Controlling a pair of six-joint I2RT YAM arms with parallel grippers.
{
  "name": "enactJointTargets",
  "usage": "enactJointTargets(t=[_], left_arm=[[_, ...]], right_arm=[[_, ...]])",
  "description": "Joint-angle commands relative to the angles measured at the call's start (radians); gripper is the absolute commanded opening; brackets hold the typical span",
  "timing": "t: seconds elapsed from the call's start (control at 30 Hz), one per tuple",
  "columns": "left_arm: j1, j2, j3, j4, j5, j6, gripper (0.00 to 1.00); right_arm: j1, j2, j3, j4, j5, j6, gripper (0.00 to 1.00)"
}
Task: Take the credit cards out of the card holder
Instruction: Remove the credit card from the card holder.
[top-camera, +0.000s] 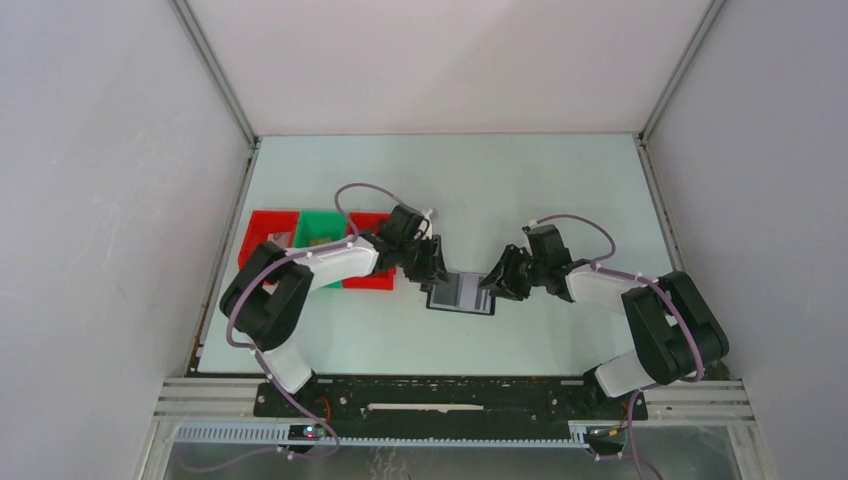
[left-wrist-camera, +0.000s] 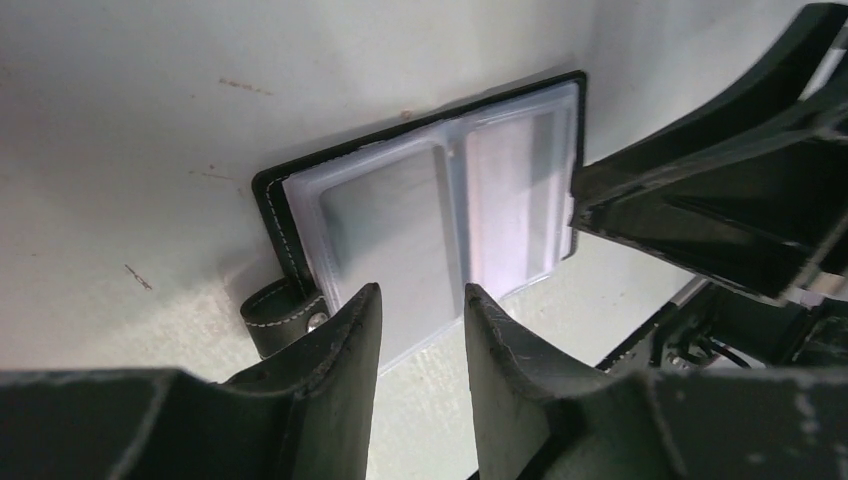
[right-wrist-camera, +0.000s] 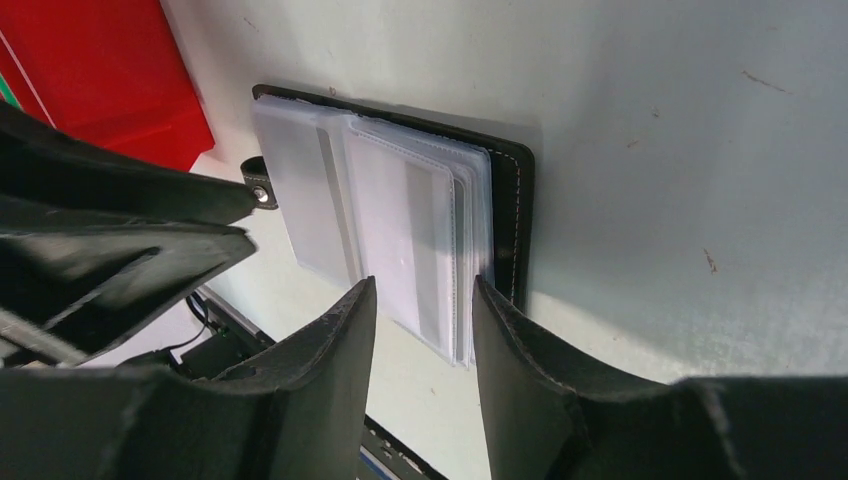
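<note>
So far, little of the job looks done. The flat black two-panel folding card holder (top-camera: 462, 293) lies opened on the pale bench (top-camera: 540, 190), between the two arms, with its stack of clear plastic sleeves (right-wrist-camera: 400, 220) facing up. The thin grey-blue credit cards (left-wrist-camera: 385, 228) seem to sit inside those sleeves, showing as dull rectangles through the plastic. How many there are I cannot tell. No card shows outside the holder in any view, so by my reading every card is left to be drawn out.

The left jaws stand parted and grip nothing. In the left wrist view they hang over one edge of the holder, just beside its small black snap tab (left-wrist-camera: 285, 318), and the sleeve edge shows in the gap between them. The right jaws are likewise parted and hold nothing. In the right wrist view the loose ends of the sleeve stack reach into the gap between them, close to the holder's stitched black border. Whether either pair touches the plastic I cannot tell. The two pairs face each other across the holder, near but apart. The red plastic tray (right-wrist-camera: 100, 70) sits off beyond the holder's tab side.
</note>
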Motion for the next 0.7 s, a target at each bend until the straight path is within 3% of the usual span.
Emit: enactJointTargets(t=[0.0, 0.67], left_arm=[[-0.003, 0.033, -0.037, 0.063, -0.009, -0.022, 0.41], [-0.025, 0.122, -0.046, 0.115, 0.035, -0.035, 0.41]], right_arm=[[0.012, 0.015, -0.003, 0.052, 0.004, 0.012, 0.49], [0.040, -0.078, -0.003, -0.015, 0.090, -0.003, 0.48]])
